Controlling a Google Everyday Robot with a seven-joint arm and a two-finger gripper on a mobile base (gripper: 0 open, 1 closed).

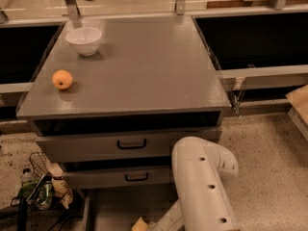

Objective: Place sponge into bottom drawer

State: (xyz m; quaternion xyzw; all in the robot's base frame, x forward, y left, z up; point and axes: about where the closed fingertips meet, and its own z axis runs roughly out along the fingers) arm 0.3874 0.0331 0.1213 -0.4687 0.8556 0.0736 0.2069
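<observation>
Pale yellow, the sponge (139,224) lay down in the open bottom drawer (109,210), at the lower edge of your view. Your hand (155,224) sat just beside it, on the white arm's (204,186) side, mostly cut off. You could not tell whether it gripped the sponge, nor how the sponge's long axis ran

I saw a white bowl (83,40) and an orange (62,79) apart on the grey tabletop (144,66), and a wire basket (37,161) on the floor (269,148).
</observation>
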